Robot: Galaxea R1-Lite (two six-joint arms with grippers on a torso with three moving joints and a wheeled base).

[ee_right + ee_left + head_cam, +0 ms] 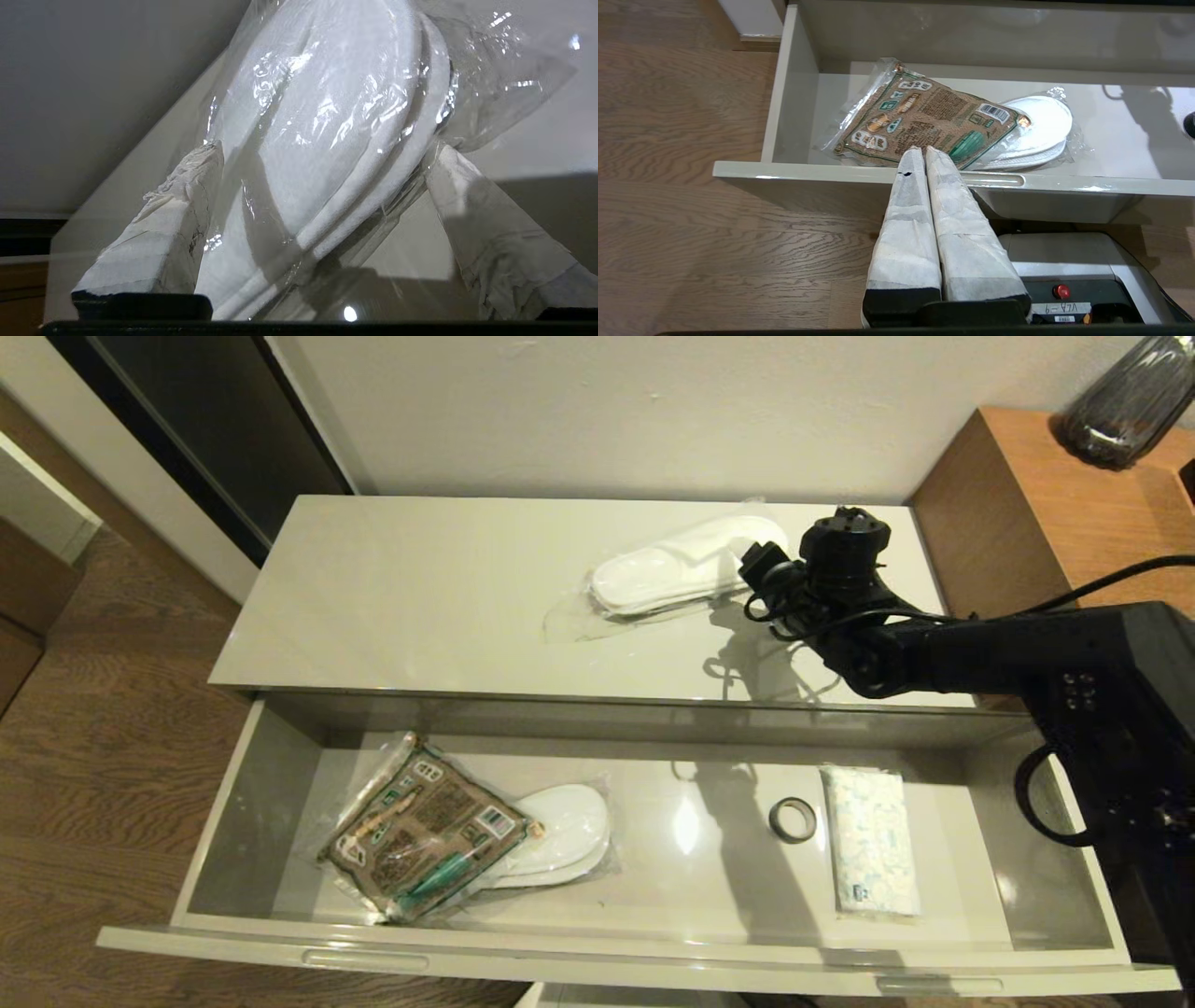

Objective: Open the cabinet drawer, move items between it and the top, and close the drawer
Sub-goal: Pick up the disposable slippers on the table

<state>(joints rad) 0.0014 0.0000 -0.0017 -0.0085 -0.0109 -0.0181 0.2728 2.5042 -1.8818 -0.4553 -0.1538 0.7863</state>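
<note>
Presently drawer [233,803] open; right gripper [322,163] spread wide astride wrapped slippers [686,565] on top [392,607], likely releasing or grasping. Left gripper [924,154] pressed shut, parked outside drawer front. Packet [420,826] inside.

Lighting: warm indoor, moderate, from overhead. Glare: bright spot reflected on the cabinet drawer [686,826] floor; sheen across the glossy top [420,607]; sparkle on the clear wrap of the slipper pair [327,116]. Shadows: right arm [980,658] casts soft dark shapes on top and drawer floor. Focus: head view sharp; near fingers [159,233] in the right wrist view slightly soft
</note>
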